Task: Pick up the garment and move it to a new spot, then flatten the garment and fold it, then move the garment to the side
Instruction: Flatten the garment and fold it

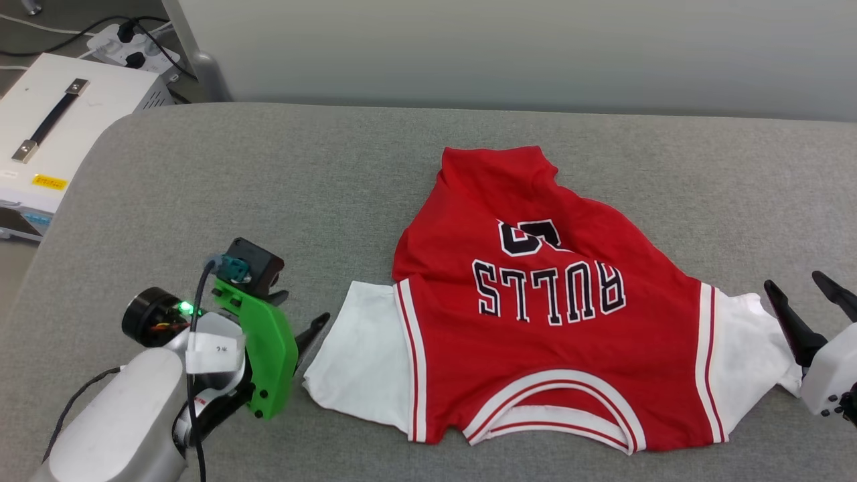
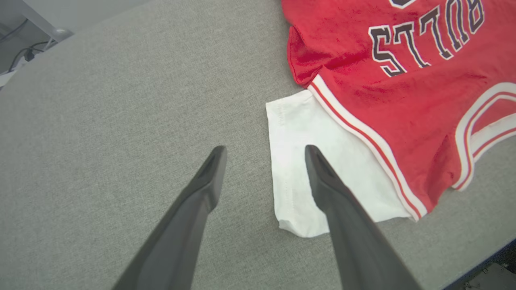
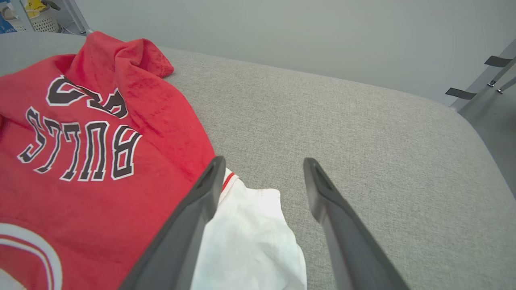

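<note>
Progress check, from what you can see.

- The garment (image 1: pixel 535 314) lies on the grey tabletop (image 1: pixel 268 187), right of centre, print side up. Its collar (image 1: pixel 556 402) is at the near edge and its hem (image 1: pixel 495 164) at the far end.
- Both white sleeves are spread out: the left sleeve (image 1: pixel 355 355) to the left, the right sleeve (image 1: pixel 743 348) to the right.
- The left gripper (image 2: pixel 264 151) sits just beside the left sleeve's outer edge, fingers apart, holding nothing.
- The right gripper (image 1: pixel 795 281) is at the right sleeve's outer end, fingers apart, also empty. It does not touch the cloth.

Judgement: the pick-up and relocation look finished, since nothing is held and the shirt is laid out. Flattening is only partly there. The body narrows and puckers toward the hem, with a ridge running through the number. No fold is made yet, and the move to the side remains.
</note>
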Controlling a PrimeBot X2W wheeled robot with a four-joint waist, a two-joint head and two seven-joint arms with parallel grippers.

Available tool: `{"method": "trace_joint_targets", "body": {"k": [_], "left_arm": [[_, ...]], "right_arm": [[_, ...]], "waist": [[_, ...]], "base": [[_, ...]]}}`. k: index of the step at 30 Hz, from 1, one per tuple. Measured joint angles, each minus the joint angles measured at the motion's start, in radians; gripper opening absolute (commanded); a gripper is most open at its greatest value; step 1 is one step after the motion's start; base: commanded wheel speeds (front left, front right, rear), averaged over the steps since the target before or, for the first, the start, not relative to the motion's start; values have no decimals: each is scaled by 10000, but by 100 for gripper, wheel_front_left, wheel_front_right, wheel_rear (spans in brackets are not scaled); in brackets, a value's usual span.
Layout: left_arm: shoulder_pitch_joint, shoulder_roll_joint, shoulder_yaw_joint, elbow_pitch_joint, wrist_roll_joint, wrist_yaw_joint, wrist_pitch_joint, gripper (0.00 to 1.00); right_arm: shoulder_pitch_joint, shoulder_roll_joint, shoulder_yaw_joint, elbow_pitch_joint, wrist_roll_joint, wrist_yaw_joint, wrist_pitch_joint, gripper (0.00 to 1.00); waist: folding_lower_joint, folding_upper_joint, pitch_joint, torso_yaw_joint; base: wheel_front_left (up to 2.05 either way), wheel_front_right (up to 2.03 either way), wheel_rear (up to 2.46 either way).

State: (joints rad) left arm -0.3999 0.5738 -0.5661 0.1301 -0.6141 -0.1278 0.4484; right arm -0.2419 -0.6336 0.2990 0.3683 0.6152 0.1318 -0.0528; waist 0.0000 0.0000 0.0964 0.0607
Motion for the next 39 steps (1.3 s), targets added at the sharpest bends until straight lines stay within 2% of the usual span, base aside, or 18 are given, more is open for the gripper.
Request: {"method": "trace_joint_targets", "body": {"k": [5,9,17,19,23,24,25,26,28,29,34,39], "left_arm": [[-645,583,-1450,-171,-1158,-2,1446,100],[-937,708,-2293,201,-1776,-2,1889,100],[-1397,654,-3365,1618,-2253,0,1904,100],[-1606,533,-3680,2343,-2343,-2,1570,100],[-1862,485,-4019,2775,-2470,-61,1300,100],[-1921,491,-4111,2828,-2502,-77,1233,50],[-1983,493,-4217,2840,-2529,-79,1137,12],[-2022,495,-4266,2861,-2579,-79,1005,0],[-2081,539,-4295,2941,-2719,-75,621,0],[-2127,560,-4349,2980,-2917,-75,71,0],[-2146,849,-4008,2963,-3099,-75,-922,0],[-2157,1298,-3448,2700,-3206,75,-1762,0]], "right_arm": [[204,313,-430,-550,-412,0,422,100],[217,520,-623,-913,-621,0,711,100],[238,746,-729,-1300,-922,0,1032,100],[236,857,-704,-1360,-936,0,1104,100],[233,892,-667,-1356,-936,0,1104,100],[232,892,-662,-1352,-936,0,1104,100],[232,892,-660,-1342,-936,0,1104,100],[232,886,-663,-1333,-936,0,1104,100],[232,874,-673,-1323,-932,0,1104,100],[236,736,-681,-1338,-934,0,1147,100],[246,197,-744,-1632,-936,0,1480,100],[314,-543,-604,-2288,-640,0,2447,100]], "waist": [[0,0,117,-107],[0,0,258,-217],[0,0,671,-434],[0,0,892,-546],[0,1,1055,-647],[0,1,1077,-669],[0,1,1090,-685],[0,0,1091,-684],[0,1,1059,-666],[0,0,957,-628],[0,0,704,-553],[0,0,432,-498]], "base": [[0,0,0],[0,0,0],[0,0,0],[0,0,0],[0,0,0],[0,0,0],[0,0,0],[0,0,0],[0,0,0],[0,0,0],[0,0,0],[0,0,0]]}}
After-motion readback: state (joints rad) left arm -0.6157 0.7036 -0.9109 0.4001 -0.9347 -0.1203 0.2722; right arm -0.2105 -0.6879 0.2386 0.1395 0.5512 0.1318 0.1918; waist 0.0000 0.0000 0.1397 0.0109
